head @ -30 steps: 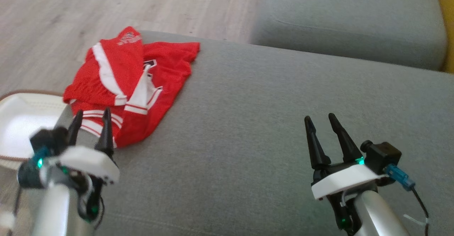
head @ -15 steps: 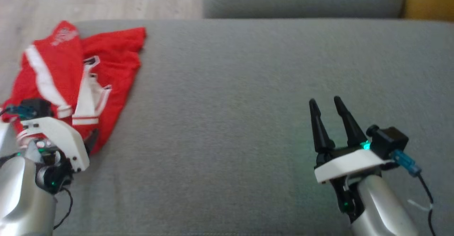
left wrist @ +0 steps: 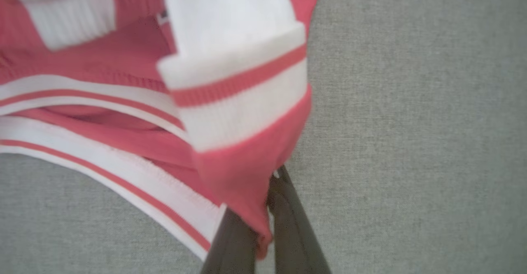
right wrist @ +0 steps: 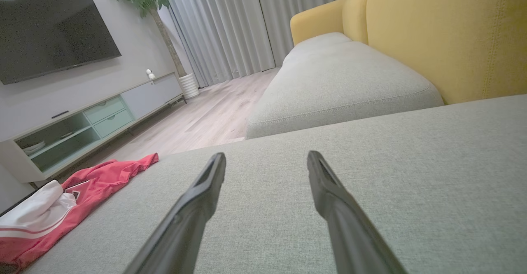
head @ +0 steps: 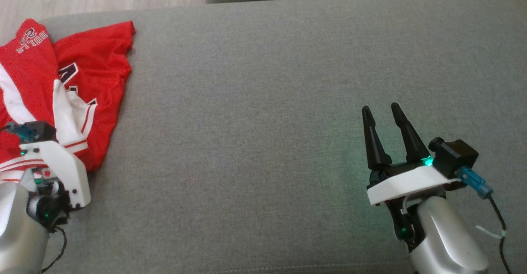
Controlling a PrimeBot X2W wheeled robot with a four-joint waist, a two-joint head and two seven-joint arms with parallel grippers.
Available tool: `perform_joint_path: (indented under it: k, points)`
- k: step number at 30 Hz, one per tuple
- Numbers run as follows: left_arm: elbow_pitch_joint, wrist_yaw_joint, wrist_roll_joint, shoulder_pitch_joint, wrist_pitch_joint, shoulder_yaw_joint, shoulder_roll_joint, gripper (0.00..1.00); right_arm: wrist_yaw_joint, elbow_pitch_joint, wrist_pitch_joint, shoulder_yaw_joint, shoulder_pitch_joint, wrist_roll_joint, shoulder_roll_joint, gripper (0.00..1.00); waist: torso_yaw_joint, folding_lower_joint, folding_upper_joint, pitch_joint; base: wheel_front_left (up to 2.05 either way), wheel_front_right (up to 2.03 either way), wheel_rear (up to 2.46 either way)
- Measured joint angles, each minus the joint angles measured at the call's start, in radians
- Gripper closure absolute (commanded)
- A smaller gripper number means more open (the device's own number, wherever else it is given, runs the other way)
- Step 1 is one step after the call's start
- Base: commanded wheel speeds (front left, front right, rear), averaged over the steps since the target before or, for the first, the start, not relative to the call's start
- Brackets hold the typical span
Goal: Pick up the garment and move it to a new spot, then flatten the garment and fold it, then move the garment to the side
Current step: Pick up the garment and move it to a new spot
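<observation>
As the left gripper (left wrist: 265, 220) is clamped on its red hem, the garment (head: 61, 88), crumpled at the sofa's (head: 263, 101) left end, is judged at pickup. Right gripper (head: 380, 108): fingers apart, sofa's right side. Next: lift clear, carry toward sofa's middle.

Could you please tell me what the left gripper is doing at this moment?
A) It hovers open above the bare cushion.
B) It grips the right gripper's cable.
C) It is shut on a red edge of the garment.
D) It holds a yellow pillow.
C: in the left wrist view the left gripper has its dark fingers pinched together, with a red fold of the garment caught between them.
</observation>
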Motion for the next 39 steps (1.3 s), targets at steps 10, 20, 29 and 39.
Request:
perform_joint_path:
  k: [10,20,29,39]
  points:
    - [-0.036,0.0,-0.041,-0.032,-0.051,-0.128,0.045,1.0,0.0,0.022,0.0,0.006,0.01,0.01,0.0,0.0,0.019,0.0,0.0,-0.085,0.0,0.0,0.0]
    - [-0.223,0.0,-0.093,-0.164,-0.068,-0.21,0.085,1.0,0.0,0.023,0.0,0.001,0.038,0.026,0.002,0.0,0.006,0.0,0.0,-0.167,0.0,0.0,0.0]
    - [-0.365,0.0,-0.115,-0.363,-0.064,-0.272,0.087,1.0,0.0,0.02,0.0,-0.01,0.051,0.028,0.003,0.0,-0.046,0.0,0.0,-0.177,0.0,0.0,0.0]
    - [-0.452,0.0,-0.156,-0.614,-0.136,-0.327,-0.059,1.0,0.0,0.019,0.0,-0.026,0.049,0.026,0.005,0.0,-0.156,0.0,0.0,-0.171,0.0,0.0,0.0]
